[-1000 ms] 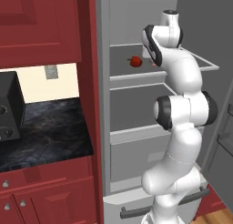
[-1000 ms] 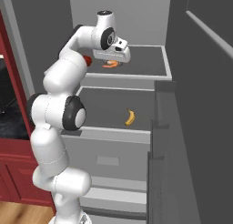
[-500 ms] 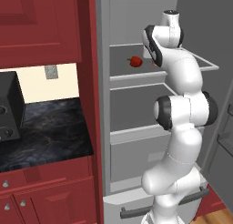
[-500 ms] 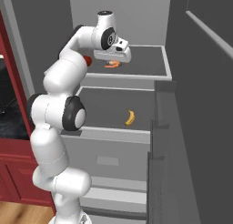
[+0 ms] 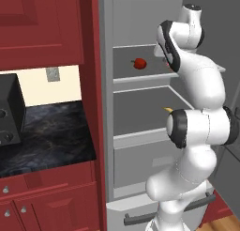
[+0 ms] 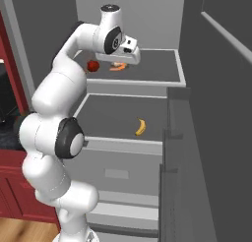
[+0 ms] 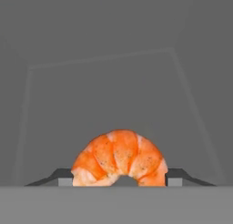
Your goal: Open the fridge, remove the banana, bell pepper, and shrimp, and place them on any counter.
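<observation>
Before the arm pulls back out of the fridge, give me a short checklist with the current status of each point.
1. Fridge door open: ok.
2. Claw closed on the shrimp, a tip against each end: ok.
3. Shrimp lifted off the top shelf: cannot tell.
4. Bell pepper clear of the claw, sitting apart on the same shelf: ok.
5. Banana on the shelf below, out of the way: ok.
6. Free counter space beside the microwave: ok.

Your arm (image 6: 54, 96) consists of glossy white rounded segments joined by dark ring joints; a white hand (image 6: 120, 51) carries dark fingertips (image 7: 179, 175).
</observation>
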